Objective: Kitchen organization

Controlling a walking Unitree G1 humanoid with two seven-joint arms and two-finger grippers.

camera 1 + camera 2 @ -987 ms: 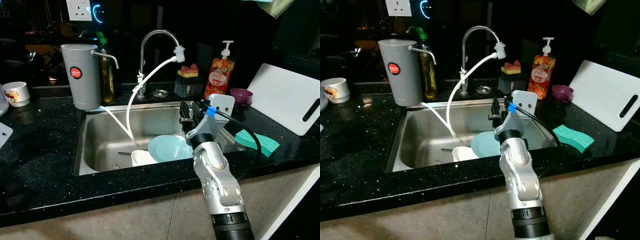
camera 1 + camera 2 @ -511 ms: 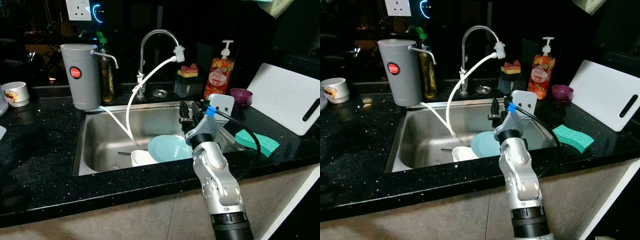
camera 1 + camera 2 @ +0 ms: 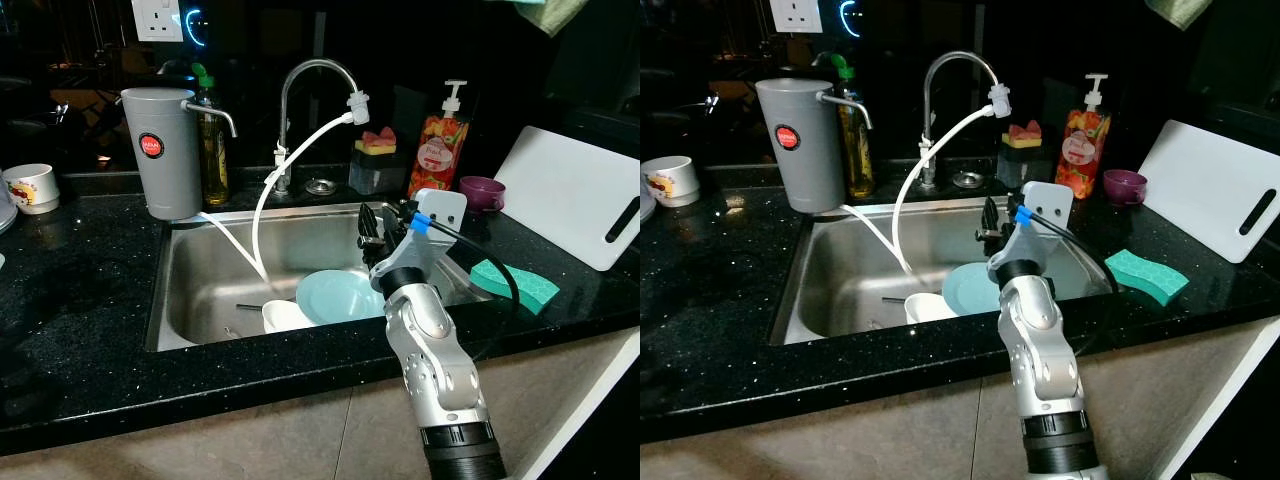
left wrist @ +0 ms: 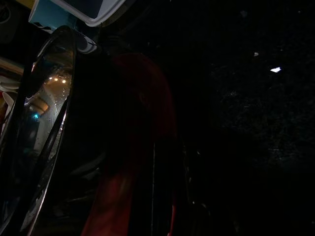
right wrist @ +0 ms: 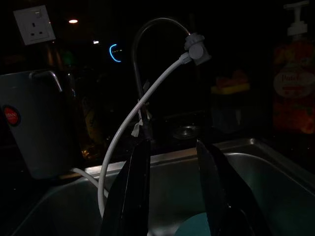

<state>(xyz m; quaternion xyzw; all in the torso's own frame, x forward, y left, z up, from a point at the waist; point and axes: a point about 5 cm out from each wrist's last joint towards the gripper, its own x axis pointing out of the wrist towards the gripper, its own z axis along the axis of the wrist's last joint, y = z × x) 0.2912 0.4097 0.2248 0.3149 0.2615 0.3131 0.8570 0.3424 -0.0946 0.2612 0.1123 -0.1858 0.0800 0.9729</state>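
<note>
Although a second has gone by, the right gripper (image 3: 372, 222) has barely shifted: it still hangs above the sink (image 3: 190, 270), fingers apart and empty, so the pickup looks not yet begun. The pale blue plate (image 3: 340, 296) lies in the basin beside a white cup (image 3: 285, 316), just below the gripper. The white hose (image 3: 262, 200) from the tap (image 3: 310, 75) drops close by and could snag a reach. A green sponge (image 3: 515, 284) rests on the counter (image 3: 80, 300). The left wrist view is too dark to tell that gripper's state.

parted fingers (image 5: 139, 196), faucet (image 5: 147, 34), sink (image 5: 256, 162)
</note>
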